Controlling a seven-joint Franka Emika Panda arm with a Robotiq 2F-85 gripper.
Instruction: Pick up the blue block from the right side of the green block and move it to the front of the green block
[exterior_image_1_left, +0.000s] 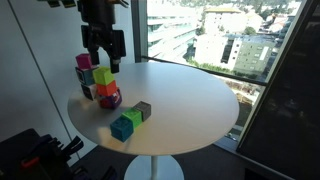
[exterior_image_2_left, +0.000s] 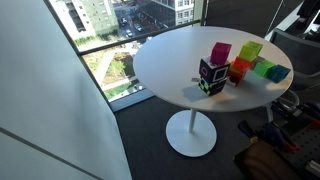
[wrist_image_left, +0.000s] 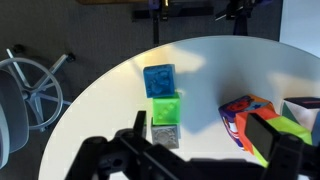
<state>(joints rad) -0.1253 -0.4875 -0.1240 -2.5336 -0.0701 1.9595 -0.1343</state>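
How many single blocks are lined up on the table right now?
3, in one row: blue block at one end, green block in the middle, grey block at the other end. The multicoloured cluster nearby may hide others.

A: What colour is the worktop (exterior_image_1_left: 190, 92)?
B: White.
A: And the three in a row?
B: A blue block (wrist_image_left: 159, 80), a green block (wrist_image_left: 166, 108), a speckled grey block (wrist_image_left: 165, 135).
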